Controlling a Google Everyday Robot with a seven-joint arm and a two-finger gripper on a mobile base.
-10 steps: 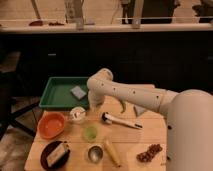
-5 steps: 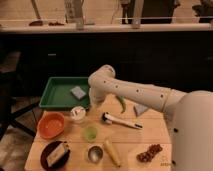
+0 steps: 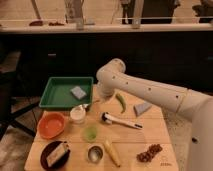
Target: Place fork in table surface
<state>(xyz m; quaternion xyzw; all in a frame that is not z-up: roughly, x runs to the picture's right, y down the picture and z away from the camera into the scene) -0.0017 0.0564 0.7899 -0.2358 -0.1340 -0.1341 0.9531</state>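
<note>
My white arm reaches in from the right across the wooden table surface. Its gripper hangs just off the front right corner of the green tray, mostly hidden under the wrist. A slim silver fork sticks out of it to the left, well above the table beside the white cup. The gripper is shut on the fork.
The green tray holds a grey sponge. On the table lie a green pepper, a black-and-white utensil, a white cup, an orange bowl, a green cup, a metal cup and a grey wedge.
The arm's elbow has drifted slightly up and right. The gripper stays shut near the tray's front right corner.
</note>
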